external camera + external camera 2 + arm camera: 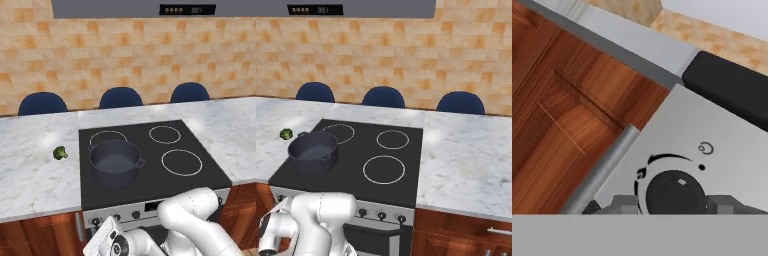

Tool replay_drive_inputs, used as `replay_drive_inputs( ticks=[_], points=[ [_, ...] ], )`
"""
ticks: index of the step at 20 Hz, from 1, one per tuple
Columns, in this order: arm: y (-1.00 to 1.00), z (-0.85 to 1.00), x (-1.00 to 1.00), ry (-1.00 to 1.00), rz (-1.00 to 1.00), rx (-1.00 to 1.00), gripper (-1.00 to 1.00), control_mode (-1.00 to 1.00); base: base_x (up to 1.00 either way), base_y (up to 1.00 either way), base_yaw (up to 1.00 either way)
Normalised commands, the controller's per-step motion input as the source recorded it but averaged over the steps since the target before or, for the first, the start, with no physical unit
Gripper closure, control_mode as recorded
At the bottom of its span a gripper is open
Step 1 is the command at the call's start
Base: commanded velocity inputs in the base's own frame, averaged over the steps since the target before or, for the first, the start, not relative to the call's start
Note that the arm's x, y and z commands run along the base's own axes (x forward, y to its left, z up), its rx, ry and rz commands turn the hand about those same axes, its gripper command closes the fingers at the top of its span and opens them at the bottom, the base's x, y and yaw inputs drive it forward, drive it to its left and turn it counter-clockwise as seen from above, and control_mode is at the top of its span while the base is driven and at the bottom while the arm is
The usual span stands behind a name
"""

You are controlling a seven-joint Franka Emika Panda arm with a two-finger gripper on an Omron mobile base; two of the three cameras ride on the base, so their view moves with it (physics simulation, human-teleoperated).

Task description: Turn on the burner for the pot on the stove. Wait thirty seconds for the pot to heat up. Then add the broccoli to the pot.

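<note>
The dark blue-grey pot stands on the front left ring of the black stove. The small green broccoli lies on the marble counter just left of the stove. My gripper is down at the stove's silver front panel. Its two fingertips are open on either side of a round dark knob. The hand hangs low in front of the panel's left end, below the pot.
A wooden cabinet door and a silver bar handle lie left of the knob. More knobs line the panel. Three blue chair backs rise behind the counter, and a range hood hangs above.
</note>
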Motion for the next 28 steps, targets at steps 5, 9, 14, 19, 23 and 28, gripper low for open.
replay_drive_inputs(
  ticks=[5,9,14,19,23,28],
  points=[
    [0.15,-0.45,0.0,0.22,0.25,-0.21,1.0,-1.0,0.0,0.0,0.0],
    [0.32,-0.63,0.01,0.22,0.26,-0.26,1.0,-1.0,0.0,0.0,0.0],
    [0.52,-0.47,0.03,0.29,0.38,-0.29,1.0,-1.0,0.0,0.0,0.0],
    [0.56,-0.47,0.12,0.23,0.45,-0.29,1.0,-1.0,0.0,0.0,0.0],
    [0.57,-0.46,0.22,0.2,0.47,-0.29,1.0,-1.0,0.0,0.0,0.0],
    [0.59,-0.3,0.04,0.3,0.47,-0.3,1.0,-1.0,0.0,0.0,0.0]
  ],
)
